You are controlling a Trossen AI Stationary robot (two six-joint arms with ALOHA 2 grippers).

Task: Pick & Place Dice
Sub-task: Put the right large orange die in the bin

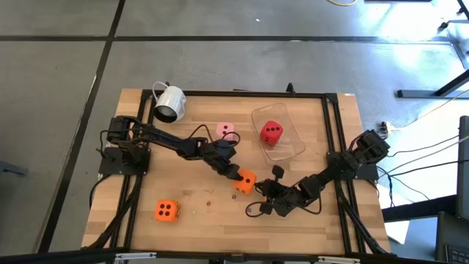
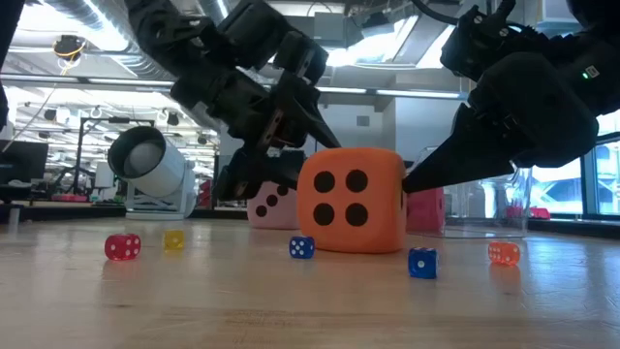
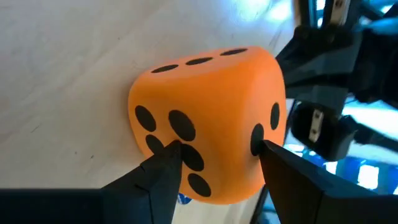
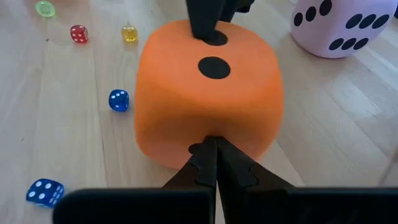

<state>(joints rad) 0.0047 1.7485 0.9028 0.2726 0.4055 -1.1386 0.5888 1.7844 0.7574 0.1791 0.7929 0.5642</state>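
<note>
An orange die [image 1: 247,181] rests on the wooden table near the middle. My left gripper [image 1: 236,174] reaches it from the left and is part open, its fingertips at the die. From the right, my right gripper [image 1: 262,192] is shut, its tips at the die's side. A second orange die [image 1: 166,211] lies at the near left and a pink die [image 1: 226,131] farther back. The red die [image 1: 272,132] sits inside a clear tray [image 1: 292,147]. My left gripper has its two parted fingertips at the orange die, one on the six-pip face [image 3: 186,134] and one on the top. The fingers slant down from the table's left. The die stands with its bottom on the table [image 2: 354,247]. My right gripper has its shut fingertips [image 4: 211,152] against the upper part of the die's side [image 4: 211,127] that faces the table's right. The fingers slant down from the right. Nothing is between them.
A white mug [image 1: 169,103] lies on its side at the far left. Tiny coloured dice are scattered near the orange die: blue [image 2: 301,247], blue [image 2: 421,262], red [image 2: 122,246]. A black frame [image 1: 330,117] borders the table.
</note>
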